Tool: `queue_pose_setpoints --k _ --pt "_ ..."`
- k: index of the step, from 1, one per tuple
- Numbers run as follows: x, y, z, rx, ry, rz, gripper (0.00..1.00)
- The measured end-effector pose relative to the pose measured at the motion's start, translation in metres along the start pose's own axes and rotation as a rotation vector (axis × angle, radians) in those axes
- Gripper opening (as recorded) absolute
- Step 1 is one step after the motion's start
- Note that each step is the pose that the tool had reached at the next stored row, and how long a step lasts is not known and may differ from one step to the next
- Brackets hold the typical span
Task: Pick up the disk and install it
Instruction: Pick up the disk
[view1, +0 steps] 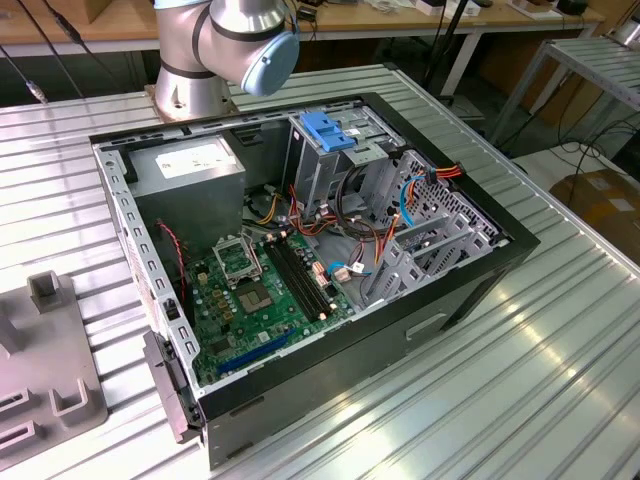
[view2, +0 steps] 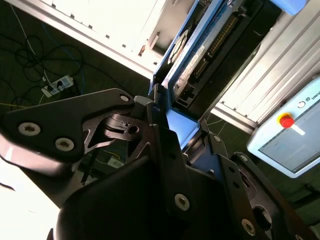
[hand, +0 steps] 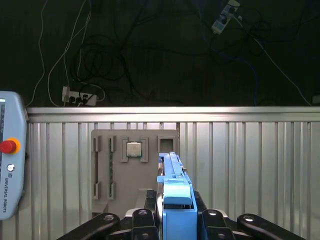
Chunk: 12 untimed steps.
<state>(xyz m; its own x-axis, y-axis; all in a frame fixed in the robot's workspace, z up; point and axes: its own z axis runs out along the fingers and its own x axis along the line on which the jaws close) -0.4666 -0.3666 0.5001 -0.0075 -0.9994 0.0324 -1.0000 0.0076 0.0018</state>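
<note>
The ribbed metal desk (view1: 500, 380) carries an open computer case (view1: 440, 310), its motherboard, cables and blue-topped drive cage (view1: 327, 130) exposed. The arm (view1: 230, 40) rises from the desk just behind the case. A grey fixture plate (hand: 125, 180) lies flat on the desk with a small chip (hand: 133, 149) seated in it. In both wrist views the gripper (hand: 177, 216) is clamped on the disk (hand: 172, 175), black fingers (hand: 210, 216) pressing against its bright-blue side rails. The disk is off the desk, and its white label shows in the second wrist view.
</note>
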Motion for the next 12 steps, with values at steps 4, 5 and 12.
queue_pose_setpoints --k 4,5,12 --pt "0.0 -0.003 0.0 0.0 0.0 0.0 0.36" --pt "0.0 -0.0035 0.0 0.0001 0.0 0.0 0.36" --pt "-0.0001 -0.0104 0.0001 0.0 0.0 0.0 0.36"
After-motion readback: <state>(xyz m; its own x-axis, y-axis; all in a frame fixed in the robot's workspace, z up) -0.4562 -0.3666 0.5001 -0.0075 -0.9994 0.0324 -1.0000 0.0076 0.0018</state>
